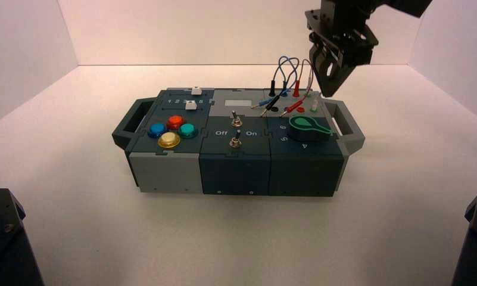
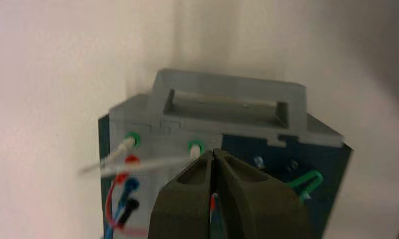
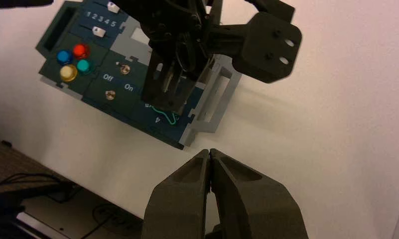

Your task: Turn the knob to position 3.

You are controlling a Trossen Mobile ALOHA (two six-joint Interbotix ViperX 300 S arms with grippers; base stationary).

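The knob (image 1: 307,127) sits on the box's right end, dark teal, with its green pointer top aimed at the right handle. White dial numerals 6, 5 and 4 (image 1: 305,145) curve round its near-left side; position 3 does not show. My left gripper (image 1: 330,90) hangs shut above the back right corner, over the wire sockets and behind the knob, touching nothing. From its wrist, the shut left gripper (image 2: 214,152) points at a green socket (image 2: 196,147), with the pointer's green edge (image 2: 307,180) beside it. My right gripper (image 3: 209,151) is shut and empty, high off the box's side.
Several coloured buttons (image 1: 172,131) fill the box's left end, with two white sliders (image 1: 192,105) behind them. Two metal toggles (image 1: 236,121) stand mid-box between Off and On. Looped wires (image 1: 286,77) plug in at the back right. Grey handles (image 1: 349,122) stick out.
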